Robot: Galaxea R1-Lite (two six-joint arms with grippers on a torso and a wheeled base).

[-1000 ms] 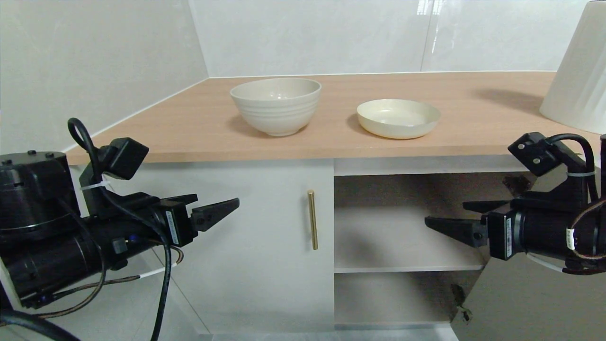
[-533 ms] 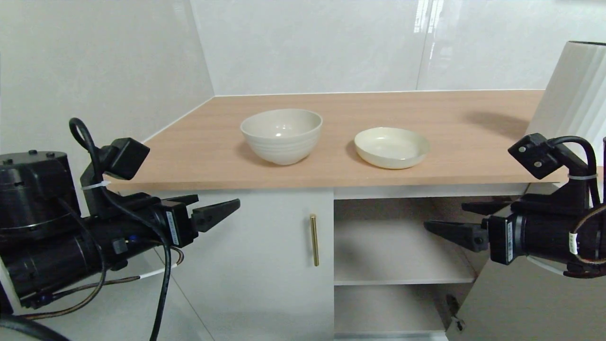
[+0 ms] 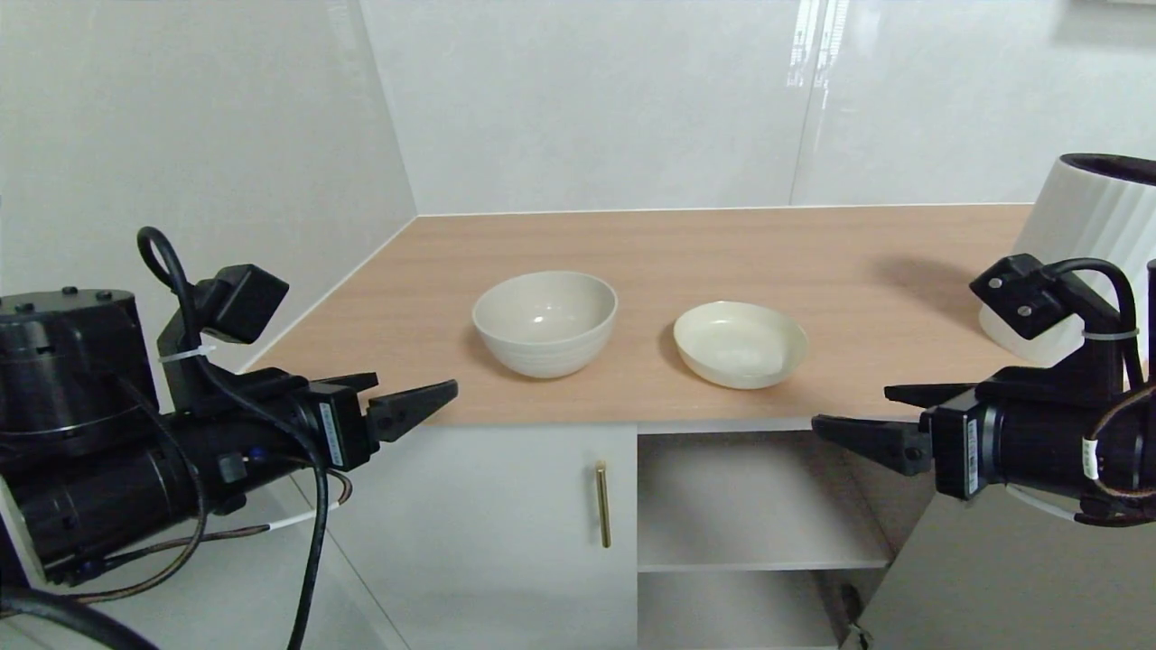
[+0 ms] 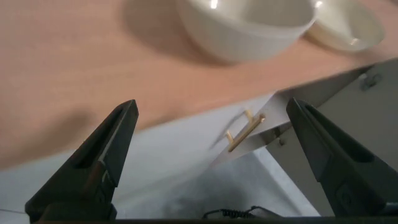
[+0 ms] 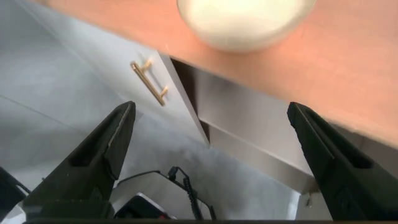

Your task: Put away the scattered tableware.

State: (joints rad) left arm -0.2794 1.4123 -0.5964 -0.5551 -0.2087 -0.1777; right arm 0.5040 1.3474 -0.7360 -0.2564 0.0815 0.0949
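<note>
Your left tool [image 3: 411, 388] and right tool [image 3: 851, 406] both hang spread and empty before the near edge of the worktop [image 3: 686, 244]. On it sit a deep ribbed bowl [image 3: 545, 322], left, and a shallow dish [image 3: 741, 343], right, apart. Both look like glazed ceramic: stiff, slick, breakable. Pinch each across its rim.

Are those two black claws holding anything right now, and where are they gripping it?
Nothing is held. The left claw and right claw are both open and empty; the bowl and the shallow dish sit on the countertop.
</note>
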